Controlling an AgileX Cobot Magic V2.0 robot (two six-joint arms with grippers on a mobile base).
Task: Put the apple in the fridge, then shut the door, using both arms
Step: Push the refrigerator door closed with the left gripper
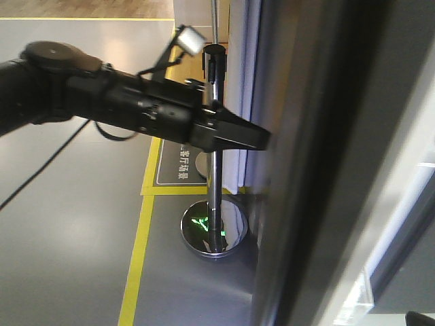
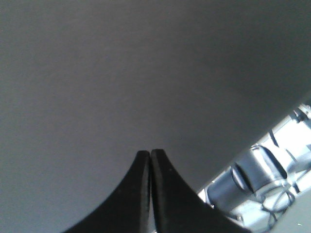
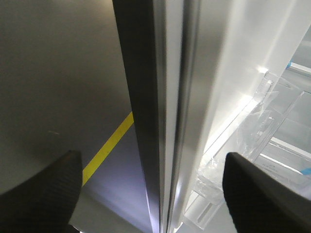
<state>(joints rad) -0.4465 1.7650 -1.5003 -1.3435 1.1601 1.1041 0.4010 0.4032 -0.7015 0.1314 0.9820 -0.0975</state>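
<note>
Closest thing in shot: the left gripper [image 2: 149, 153] was clenched tight, its two black fingers pressed together with nothing between them. The tip sat right up against the dark grey outer face of the door [image 2: 107, 73]; touching or a hair off, I couldn't tell. The left arm [image 1: 102, 95] reached in level toward that same face.

The right gripper [image 3: 151, 154] was spread wide and holding nothing, with the door's thin edge running up between its fingers [image 3: 48, 194]. On one side of that edge was the dark outside, on the other the white inner liner [image 3: 228, 58] with its clear bins [image 3: 257, 136].

Couldn't tell where the apple was, none of the cameras caught it.

Past the door's outer side stood a metal stanchion pole [image 1: 215, 170] on a shiny round base [image 1: 234, 234]. A yellow tape line [image 1: 139, 251] ran along the grey floor, with a dark floor sign [image 1: 173, 163] farther back.
</note>
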